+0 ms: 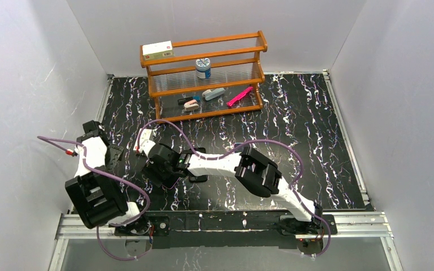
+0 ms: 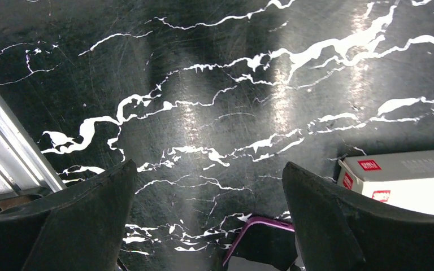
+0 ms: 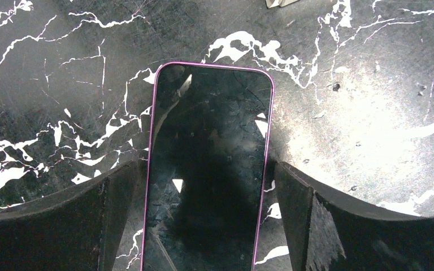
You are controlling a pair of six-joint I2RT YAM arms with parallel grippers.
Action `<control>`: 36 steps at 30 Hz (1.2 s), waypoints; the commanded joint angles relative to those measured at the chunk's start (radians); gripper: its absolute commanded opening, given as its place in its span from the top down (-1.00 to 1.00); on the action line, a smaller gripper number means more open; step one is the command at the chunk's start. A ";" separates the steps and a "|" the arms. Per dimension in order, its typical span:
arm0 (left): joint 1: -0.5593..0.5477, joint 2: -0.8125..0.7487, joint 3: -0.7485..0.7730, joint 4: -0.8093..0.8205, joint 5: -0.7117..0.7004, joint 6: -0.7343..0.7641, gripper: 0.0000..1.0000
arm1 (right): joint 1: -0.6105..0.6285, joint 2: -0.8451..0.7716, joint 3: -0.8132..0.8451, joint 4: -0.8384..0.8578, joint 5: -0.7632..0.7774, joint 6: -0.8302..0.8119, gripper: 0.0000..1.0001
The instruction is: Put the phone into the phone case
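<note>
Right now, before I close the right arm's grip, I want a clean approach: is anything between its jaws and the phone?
Nothing visible does. The phone lies flat, screen up, on the table, between the right arm's open jaws, one beside each long edge, nothing wedged between.

top view looks down from behind over the whole table (image 1: 316,141); both wrist views face it closely, sharing the phone (image 3: 206,169).
</note>
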 commanded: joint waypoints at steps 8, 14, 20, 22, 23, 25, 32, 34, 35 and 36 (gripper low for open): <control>0.031 0.062 0.014 0.011 0.047 0.024 -0.96 | 0.014 0.035 -0.011 -0.076 0.007 -0.003 -0.55; 0.031 0.042 -0.014 0.055 0.112 0.047 -0.96 | 0.032 0.030 -0.015 -0.090 0.049 -0.017 -0.67; 0.031 0.053 -0.019 0.062 0.132 0.052 -0.96 | 0.050 0.047 -0.002 -0.107 0.084 -0.032 -0.73; 0.031 0.066 -0.016 0.052 0.138 0.049 -0.96 | 0.054 0.048 0.001 -0.109 0.101 -0.034 -0.74; 0.031 0.073 -0.014 0.050 0.146 0.048 -0.96 | 0.055 0.047 -0.001 -0.108 0.106 -0.034 -0.73; 0.031 0.081 -0.013 0.047 0.155 0.049 -0.96 | 0.056 0.045 -0.005 -0.105 0.107 -0.034 -0.68; 0.031 0.058 -0.025 0.061 0.157 0.073 -0.96 | 0.056 0.020 -0.041 -0.062 0.065 -0.020 -0.28; 0.031 0.046 -0.038 0.068 0.164 0.080 -0.96 | 0.056 0.008 -0.052 -0.054 0.063 -0.008 -0.23; 0.031 0.036 -0.047 0.074 0.169 0.082 -0.96 | 0.056 0.001 -0.053 -0.052 0.062 -0.001 -0.20; 0.031 0.026 -0.059 0.082 0.175 0.082 -0.96 | 0.055 -0.006 -0.056 -0.051 0.062 0.006 -0.17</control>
